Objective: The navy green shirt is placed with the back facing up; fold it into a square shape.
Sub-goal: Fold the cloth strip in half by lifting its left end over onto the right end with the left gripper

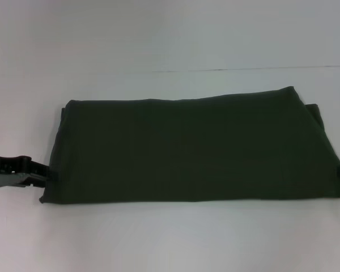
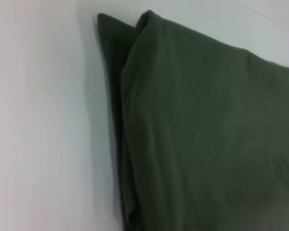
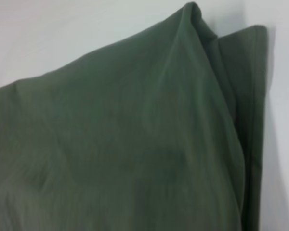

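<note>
While both gripper states stay unclear, the soft navy green shirt (image 1: 187, 150) lies as a smooth folded rectangle.

In the left wrist view we see the navy green shirt (image 2: 202, 134) lying folded on a white table (image 2: 38, 120), its plain olive cloth filling most of the picture. We can make out two layers: an upper fold with a rounded, soft edge, and a lower layer whose corner pokes out just beside it, flat against the table.
</note>
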Tool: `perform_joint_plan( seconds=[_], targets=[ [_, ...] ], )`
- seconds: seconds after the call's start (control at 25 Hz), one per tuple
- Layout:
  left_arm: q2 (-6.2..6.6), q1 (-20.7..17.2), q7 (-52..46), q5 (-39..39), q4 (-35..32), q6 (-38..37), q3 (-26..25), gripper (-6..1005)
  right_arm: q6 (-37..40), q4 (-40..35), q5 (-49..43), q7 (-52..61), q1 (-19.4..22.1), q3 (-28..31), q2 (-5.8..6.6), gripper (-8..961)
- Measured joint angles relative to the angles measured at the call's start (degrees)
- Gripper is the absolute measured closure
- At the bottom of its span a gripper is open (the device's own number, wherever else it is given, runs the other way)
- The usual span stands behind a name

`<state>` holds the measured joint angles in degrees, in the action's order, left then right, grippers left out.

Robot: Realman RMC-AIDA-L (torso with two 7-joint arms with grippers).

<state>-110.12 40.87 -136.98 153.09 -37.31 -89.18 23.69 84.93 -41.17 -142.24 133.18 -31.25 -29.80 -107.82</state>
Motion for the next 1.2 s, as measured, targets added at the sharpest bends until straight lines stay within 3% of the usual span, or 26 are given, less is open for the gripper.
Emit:
perform_joint_plan(
  seconds=[0.12,0.44,0.56,0.64,0.8,0.92,1.2],
  targets=[
    [0.17,-0.2,-0.2,0.0,-0.8,-0.2,-1.4,769,-0.2,-0.8,0.4,0.5,-0.3,0.3,0.43,680],
    [2.51,1.3,3.7,-7.6,-1.6,0.1,-8.3,378,-0.3,-5.6,4.3,0.1,-3.1,4.8,2.98,346],
    [2.75,2.0,6.6,-13.0,-1.3,1.0,-8.2,274,-1.7,-6.1,9.4,-1.5,-4.0,5.0,3.11,218],
    [2.89,3.0,7.0,-13.9,-0.5,1.6,-7.8,219,-2.4,-5.0,11.8,-3.1,-4.7,4.9,3.09,214],
    [3.07,4.4,1.8,-12.5,0.4,6.0,-3.6,109,-2.7,-3.4,16.9,-10.5,-5.3,5.2,1.45,108],
    [3.11,5.0,-2.3,-10.9,0.2,8.1,-0.7,106,-2.8,-2.0,20.6,-17.6,-4.7,5.4,0.20,51],
    [3.56,6.0,-12.3,-2.9,0.0,8.6,0.5,105,-2.4,3.2,23.7,-26.2,-4.2,5.3,0.32,20]
  ],
)
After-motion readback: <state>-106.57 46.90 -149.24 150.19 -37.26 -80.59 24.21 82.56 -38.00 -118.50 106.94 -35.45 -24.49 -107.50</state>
